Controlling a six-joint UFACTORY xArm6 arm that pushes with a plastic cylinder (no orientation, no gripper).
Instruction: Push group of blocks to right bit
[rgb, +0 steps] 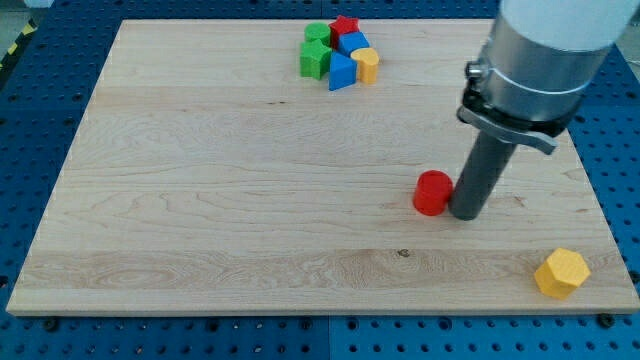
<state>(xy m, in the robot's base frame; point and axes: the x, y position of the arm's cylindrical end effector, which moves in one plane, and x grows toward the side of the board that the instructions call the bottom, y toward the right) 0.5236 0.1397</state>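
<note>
Nearest the view's bottom sits a yellow hexagonal block (561, 272), while the fingerless rod's tip (465, 215), touching a red cylinder (432, 192), should circle to the left of the block cluster (338, 54) at the tabletop's (200, 200) top and push rightward gently.

My tip (465, 214) touches a cylinder's (432, 192) right side; clustered blocks (338, 55) at top.

Lighting even and bright, coming from overhead; casting only short soft shadows beneath the red cylinder (433, 192), yellow hexagonal block (561, 272) and rod tip (466, 214). Showing no strong glare on the wooden board (200, 200). Focus staying sharp centre to edges; arm housing (545, 50) at top right looking slightly soft, w/ mild highlight.
</note>
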